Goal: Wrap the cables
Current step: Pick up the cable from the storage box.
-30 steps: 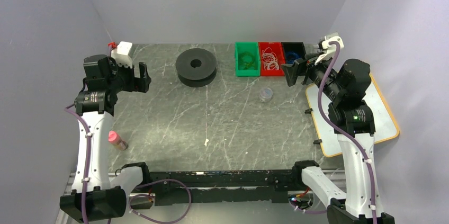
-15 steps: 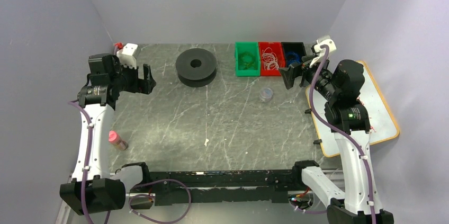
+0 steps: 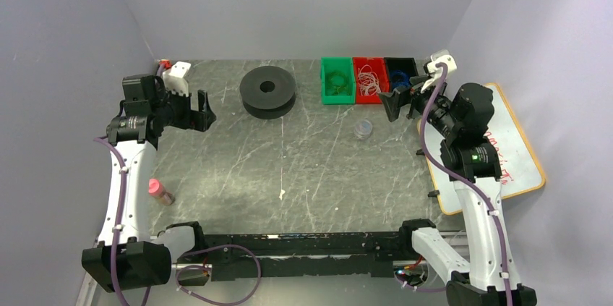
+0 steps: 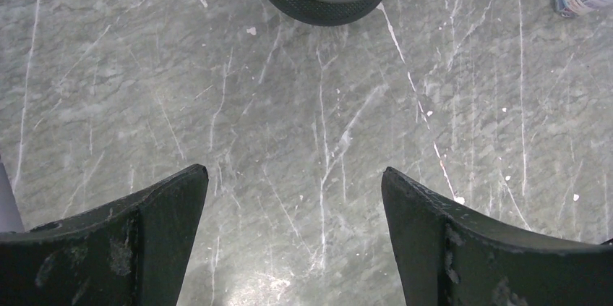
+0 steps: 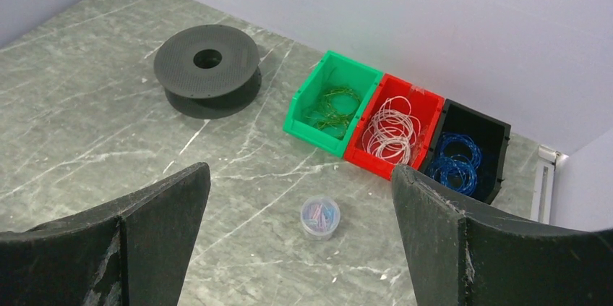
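pink-capped small bottle (image 3: 160, 192): on the grey marble-pattern table (image 3: 303, 168), well left of and nearer than the flat black plastic spool (image 3: 268, 91)
left gripper (image 4: 294, 172): left of the spool, above bare table, jaws spread wide, nothing between them
spool: lying flat, far side of the table, nothing wound on it
green plastic bin (image 5: 329, 103): right of the spool, holds green wire
cables (image 5: 391, 129): thin whitish wire, loose coil in the red plastic bin (image 5: 375, 153), touching the green bin's right side
clear round tub (image 5: 319, 216): right of the spool, nearer than the bins, coloured clips inside
black plastic bin (image 5: 502, 138): rightmost bin, blue wire
right gripper (image 5: 301, 168): far right of the spool, raised, jaws released, empty
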`<state>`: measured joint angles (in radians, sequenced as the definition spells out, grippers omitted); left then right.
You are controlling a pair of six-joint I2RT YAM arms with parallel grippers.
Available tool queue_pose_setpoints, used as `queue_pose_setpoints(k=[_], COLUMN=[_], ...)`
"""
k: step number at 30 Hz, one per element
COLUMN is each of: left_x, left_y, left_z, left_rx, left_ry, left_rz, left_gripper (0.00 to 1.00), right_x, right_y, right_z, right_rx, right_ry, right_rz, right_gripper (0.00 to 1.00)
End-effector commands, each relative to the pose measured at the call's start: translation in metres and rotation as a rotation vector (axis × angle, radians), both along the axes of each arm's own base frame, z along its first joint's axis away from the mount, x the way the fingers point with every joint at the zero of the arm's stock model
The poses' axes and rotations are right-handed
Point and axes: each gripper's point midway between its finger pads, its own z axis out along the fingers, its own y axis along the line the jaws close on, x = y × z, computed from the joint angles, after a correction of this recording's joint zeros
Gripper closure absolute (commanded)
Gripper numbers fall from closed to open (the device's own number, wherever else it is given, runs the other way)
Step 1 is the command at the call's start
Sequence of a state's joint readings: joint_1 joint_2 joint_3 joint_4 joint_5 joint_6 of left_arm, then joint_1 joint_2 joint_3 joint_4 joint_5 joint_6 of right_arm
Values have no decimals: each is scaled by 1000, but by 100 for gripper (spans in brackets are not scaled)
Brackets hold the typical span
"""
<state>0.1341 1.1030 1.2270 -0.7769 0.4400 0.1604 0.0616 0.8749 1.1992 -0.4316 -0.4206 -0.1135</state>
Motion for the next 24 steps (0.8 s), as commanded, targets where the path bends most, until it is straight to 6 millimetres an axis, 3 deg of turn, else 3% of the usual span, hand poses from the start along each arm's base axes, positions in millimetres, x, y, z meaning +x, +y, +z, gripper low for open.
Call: queue_pose_setpoints(k=[1, 14, 18, 24], left_x=[-2, 1, 7, 7], left_y=[-6, -9, -9, -7], left_z=[15, 9, 5, 4], left_rx=[-8, -10, -13, 0], left_ry=[-47, -12, 15, 16], left_rz=[-48, -80, -87, -84], left_gripper=[5, 5, 5, 5], right_x=[3, 30, 52, 87], right_y=[-3, -25, -31, -46], right_z=[20, 4, -22, -60], right_rx=[35, -30, -113, -212], right_ry=[-77, -134, -142, -65], right_rz=[-25, -149, -169, -239], right_gripper=[1, 4, 10, 11])
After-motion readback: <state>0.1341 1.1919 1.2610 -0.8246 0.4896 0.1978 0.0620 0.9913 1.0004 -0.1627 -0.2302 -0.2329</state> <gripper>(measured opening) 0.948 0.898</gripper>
